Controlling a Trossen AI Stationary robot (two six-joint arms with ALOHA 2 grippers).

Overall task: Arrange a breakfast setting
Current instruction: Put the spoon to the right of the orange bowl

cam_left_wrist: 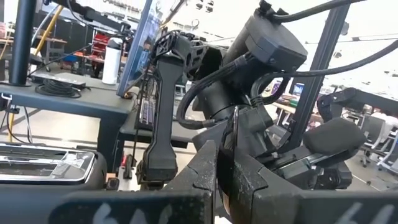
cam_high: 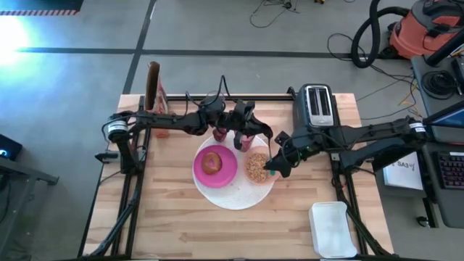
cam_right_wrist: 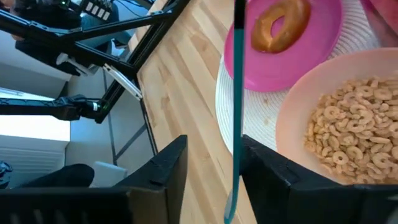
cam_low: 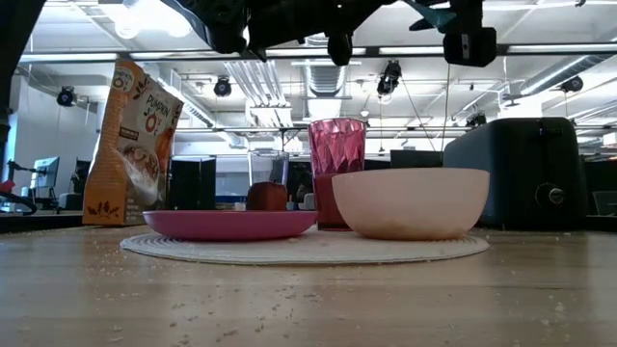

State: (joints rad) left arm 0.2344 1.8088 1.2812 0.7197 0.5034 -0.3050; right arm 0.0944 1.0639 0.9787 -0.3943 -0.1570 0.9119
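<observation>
Spoon [cam_right_wrist: 237,93] pinched in the left gripper, between the right gripper's open fingers, just beside the translucent pink bowl [cam_high: 257,167].
Handle held upright, likely for lowering beside the cereal-filled bowl; left gripper [cam_high: 245,135] holds its end, jaws closed, over the pink tumbler [cam_low: 336,172]; bread [cam_high: 212,162] rests on the magenta plate [cam_high: 226,172].

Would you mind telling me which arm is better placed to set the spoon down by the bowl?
The right arm. Its claw is closing on the blue-handled spoon, poised beside the translucent pink bowl of cereal. The left claw sits over the pink tumbler, holding the spoon's end.
</observation>
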